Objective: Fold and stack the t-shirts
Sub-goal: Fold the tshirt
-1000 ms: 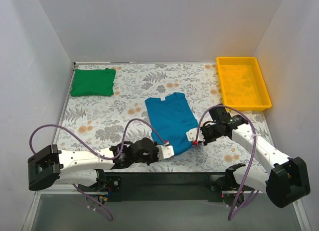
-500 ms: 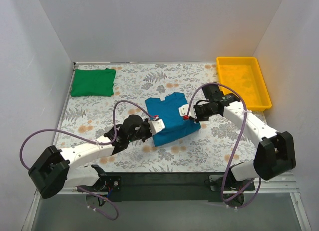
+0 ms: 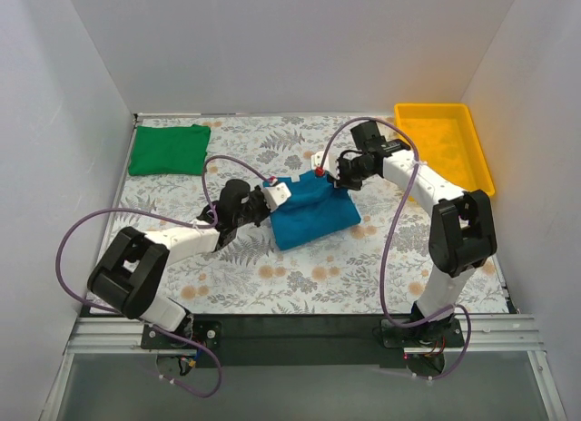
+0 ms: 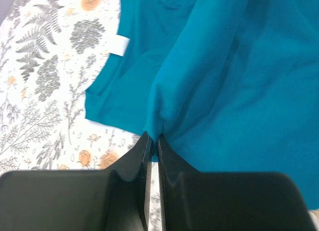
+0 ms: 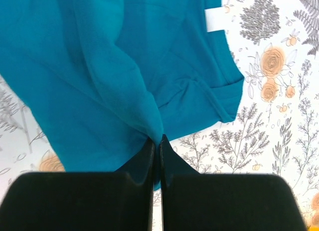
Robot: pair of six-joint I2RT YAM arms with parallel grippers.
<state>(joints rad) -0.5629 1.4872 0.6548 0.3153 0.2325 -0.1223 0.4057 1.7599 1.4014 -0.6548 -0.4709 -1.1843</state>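
A: Where is the teal-blue t-shirt (image 3: 313, 217) right now?

B: In the middle of the counter (image 3: 363, 267), doubled over on itself. Each claw is pinched shut on a fold of its cloth. The left claw (image 3: 275, 193) has the left side and the right claw (image 3: 320, 172) the right, both lifted over the far, collar end. The wrist views show fabric clamped between closed fingers, with the collar tag (image 4: 119, 45) lying flat beneath.

A: So this is the near-to-far fold?

B: I'd judge so. To do it well, both held corners should come down together and level, so the edge lands square across the shoulders rather than skewed.

A: And tension?

B: Enough pull between the two claws to take out the sag in the middle, but not so much that the bottom layer drags along the counter. Lower to the cloth before letting go, because a drop from height would let it crumple.

A: The green t-shirt (image 3: 169, 150)?

B: Folded at the far left corner, well apart. That is likely where the stack goes.
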